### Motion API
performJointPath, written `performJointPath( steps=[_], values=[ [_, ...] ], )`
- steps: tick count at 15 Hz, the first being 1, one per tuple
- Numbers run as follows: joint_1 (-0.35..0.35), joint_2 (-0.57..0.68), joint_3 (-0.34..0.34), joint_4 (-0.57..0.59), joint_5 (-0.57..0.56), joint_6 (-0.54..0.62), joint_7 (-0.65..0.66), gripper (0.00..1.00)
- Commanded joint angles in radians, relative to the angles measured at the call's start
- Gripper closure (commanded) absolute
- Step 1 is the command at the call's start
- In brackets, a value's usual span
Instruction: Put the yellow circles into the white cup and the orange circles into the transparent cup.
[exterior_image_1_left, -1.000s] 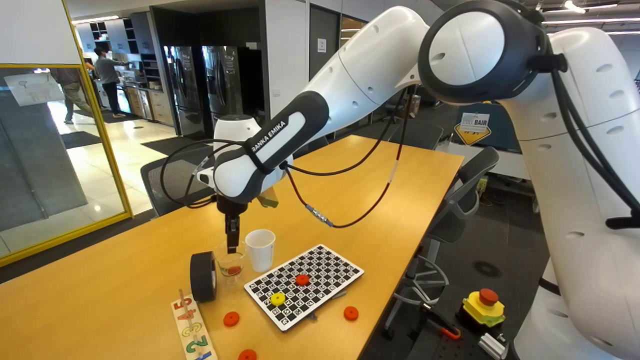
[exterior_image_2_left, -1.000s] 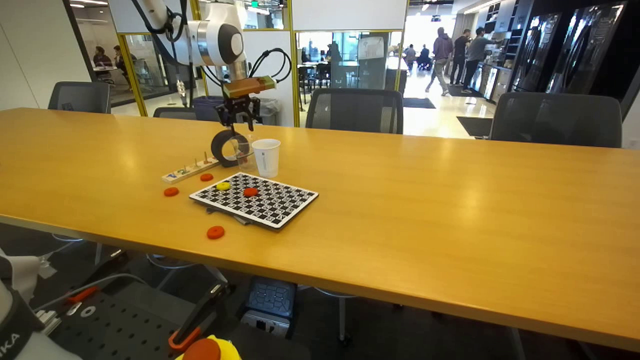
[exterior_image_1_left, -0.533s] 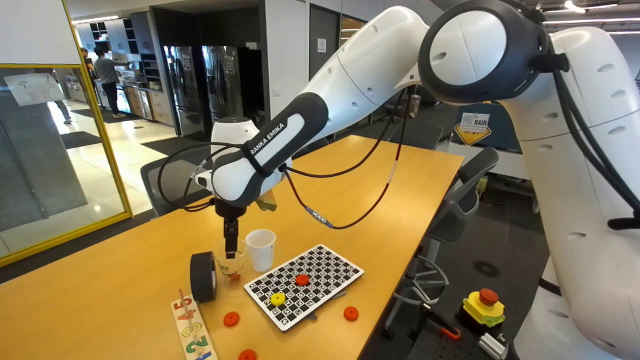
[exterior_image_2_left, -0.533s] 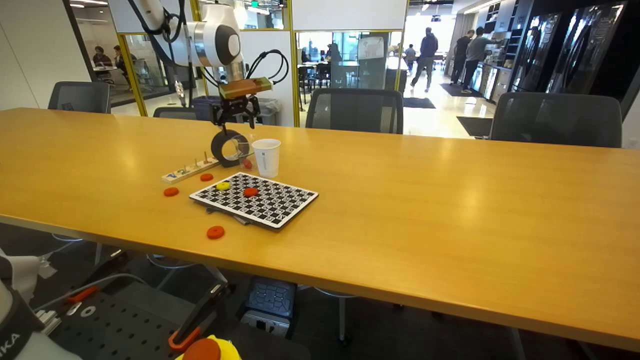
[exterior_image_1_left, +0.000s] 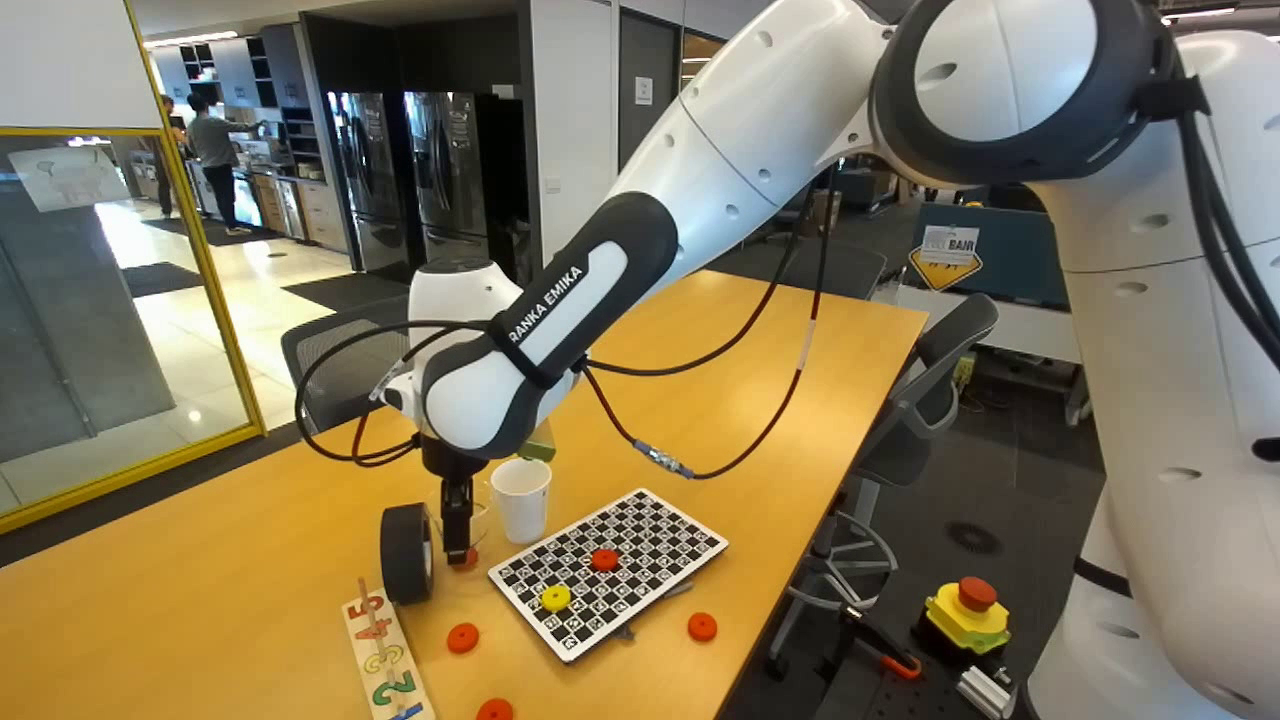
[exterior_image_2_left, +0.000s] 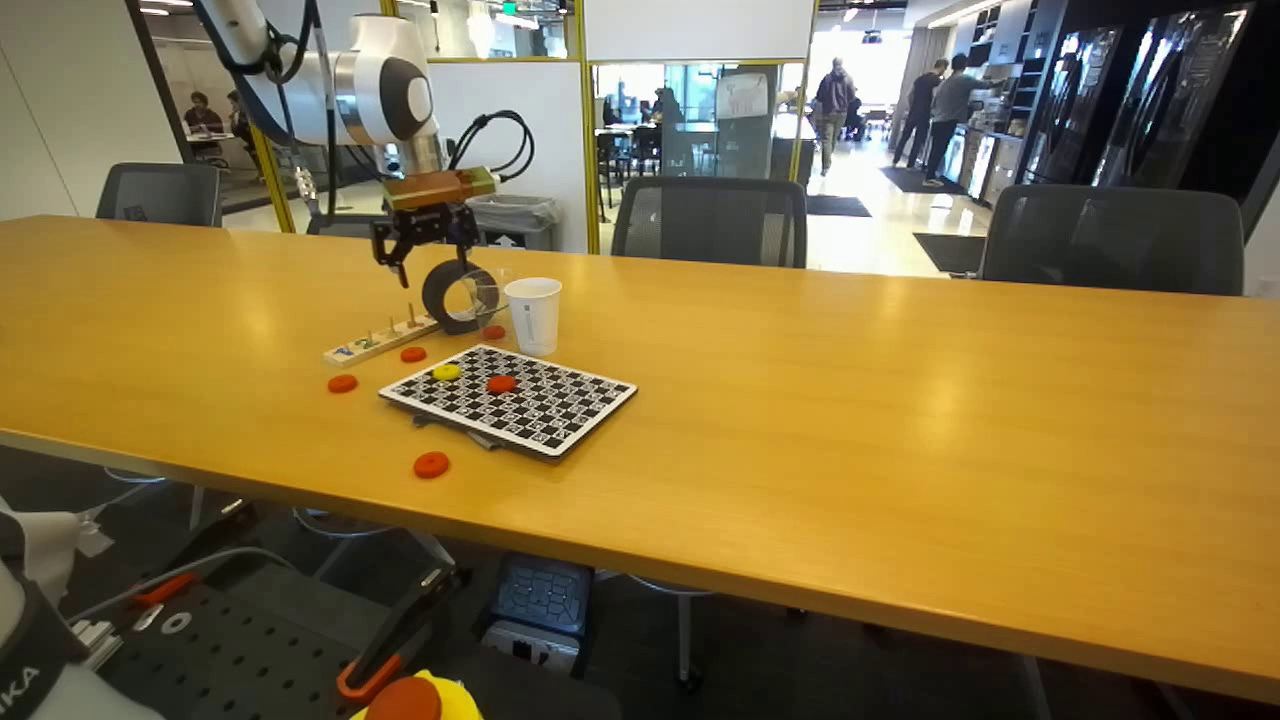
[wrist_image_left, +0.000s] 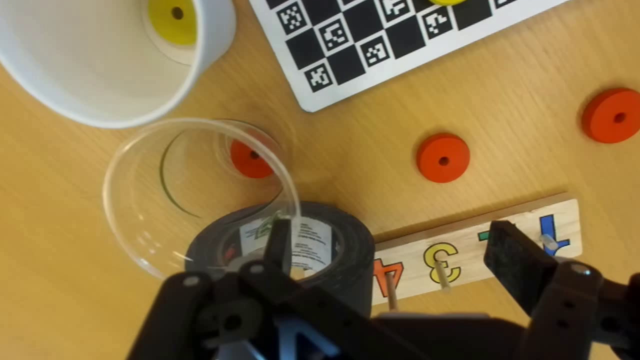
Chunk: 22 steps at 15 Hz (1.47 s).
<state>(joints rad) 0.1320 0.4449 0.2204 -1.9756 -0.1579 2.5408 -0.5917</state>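
Note:
My gripper (wrist_image_left: 391, 228) stands open with nothing between its fingers, its tips beyond the transparent cup (wrist_image_left: 109, 195) in the wrist view. One orange circle (wrist_image_left: 250, 160) lies at the bottom of that cup. Beside it, the white cup (wrist_image_left: 215, 30) holds a yellow circle (wrist_image_left: 172, 20). On the checkerboard (exterior_image_1_left: 655, 520) rest another yellow circle (exterior_image_1_left: 556, 598) and an orange circle (exterior_image_1_left: 604, 560). Loose orange circles lie on the table: one near the board corner (wrist_image_left: 443, 157), one farther off (wrist_image_left: 611, 115), and one by the table's edge (exterior_image_1_left: 702, 627).
A black tape roll (wrist_image_left: 350, 240) stands upright right by the transparent cup, under my gripper's finger in the wrist view. Close by is a wooden number board with upright pegs (exterior_image_1_left: 385, 655). Flat grey pieces (exterior_image_2_left: 480, 440) stick out beneath the checkerboard.
My gripper has opened and moved from over the transparent cup toward the number board, leftward in an exterior view. The orange circle has dropped from partway up that cup to its bottom.

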Motion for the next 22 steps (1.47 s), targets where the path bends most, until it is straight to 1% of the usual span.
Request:
performJointPath(
  steps=[1, 3, 7, 18, 22],
  values=[
    [0.030, -0.086, 0.000, -0.135, -0.035, 0.070, 0.083, 0.00],
    [0.041, -0.082, 0.000, -0.164, -0.048, 0.086, 0.114, 0.00],
    [0.058, -0.039, -0.005, -0.158, -0.062, 0.067, 0.154, 0.00],
    [0.064, 0.119, -0.003, -0.035, -0.091, 0.057, 0.139, 0.00],
    [0.074, 0.169, -0.013, 0.013, -0.100, 0.058, 0.157, 0.00]
  ],
)
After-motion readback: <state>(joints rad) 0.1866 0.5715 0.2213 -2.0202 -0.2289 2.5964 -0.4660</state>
